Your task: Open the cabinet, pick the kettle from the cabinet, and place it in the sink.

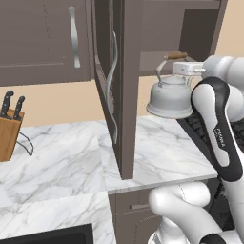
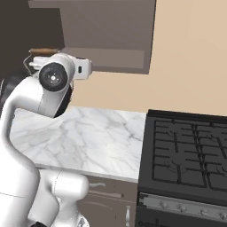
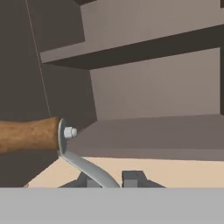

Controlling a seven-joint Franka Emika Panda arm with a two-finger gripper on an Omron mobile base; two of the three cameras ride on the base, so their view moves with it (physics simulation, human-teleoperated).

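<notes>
White marble counter (image 1: 62, 162) runs across the kitchen under a beige wall, with a black stove (image 2: 186, 155) set into it on the right and a wooden knife block (image 1: 9, 131) standing at the far left. At the near bottom edge of the left base view, a black corner of the sink (image 1: 57, 234) is cut into the marble, well apart from the arm's hand.

Above the counter the kettle (image 1: 169, 97) hangs in the air, lifted clear of the marble and just in front of the open cabinet (image 1: 157, 38). Its silvery body sits below its arched handle, and the gripper (image 1: 183, 66) is at that handle's side, on the metal strap below the light brown wooden grip. The jaws are all but closed, pinched on the kettle's handle. In the hand view the two dark fingertips (image 3: 133, 178) rise at the bottom edge with the handle's silver metal strap curving down between them, and the wooden grip (image 3: 28, 134) stretches off to the left, bolted to the strap. The kettle's body cannot be seen from there.

Beyond the handle the hand view looks into the cabinet's interior, with a grey-brown shelf (image 3: 153, 135) and a darker shelf edge above it. The cabinet door (image 1: 112, 86) stands swung outward toward the camera in the left base view, its long curved silver pull on the edge. Farther left a second cabinet door (image 1: 45, 40) is closed.
</notes>
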